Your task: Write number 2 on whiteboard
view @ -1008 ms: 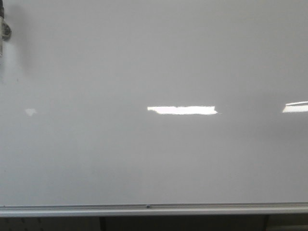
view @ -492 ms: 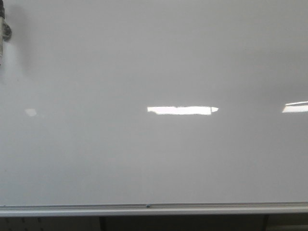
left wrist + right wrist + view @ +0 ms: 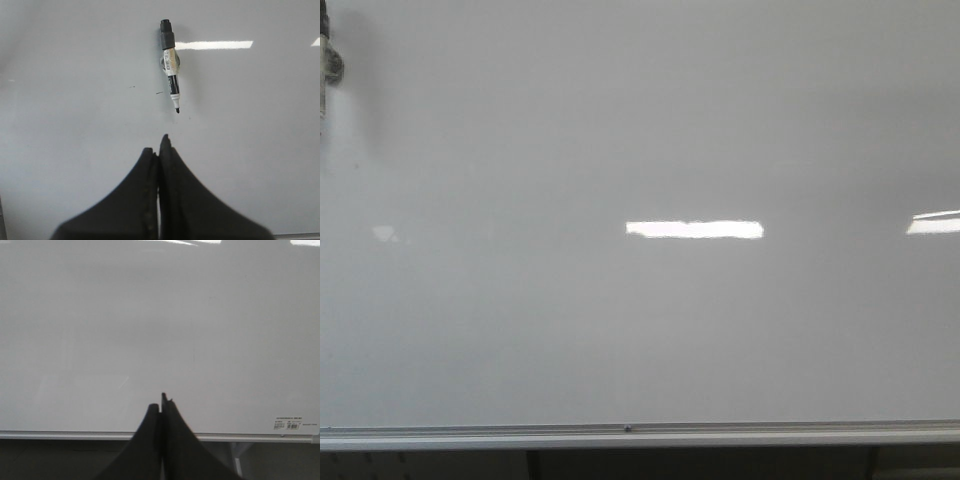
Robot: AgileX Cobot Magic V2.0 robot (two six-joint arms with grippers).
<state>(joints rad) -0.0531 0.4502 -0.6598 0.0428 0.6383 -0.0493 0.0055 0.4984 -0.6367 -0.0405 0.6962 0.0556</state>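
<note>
The whiteboard [image 3: 640,330] fills the front view, glossy and white-grey, and the number 2 is out of view. In the left wrist view a black-and-white marker [image 3: 171,75] lies against the whiteboard [image 3: 75,125], its bare tip pointing toward my left gripper [image 3: 159,147]. That gripper is shut with nothing in it, a short way from the tip. A few tiny black dashes [image 3: 159,92] mark the board beside the marker. My right gripper [image 3: 161,402] is also shut and empty, over the board's lower rail [image 3: 60,434].
A silver rail [image 3: 640,434] runs along the board's lower edge, with dark space and stand legs beneath. Bright light reflections [image 3: 694,229] sit mid-board. A dark-and-white object [image 3: 329,60], likely the marker, shows at the far left edge. A small label [image 3: 290,424] sits at a board corner.
The bright reflection's right end has shortened a little. The board and the object at its left edge have not visibly moved.
</note>
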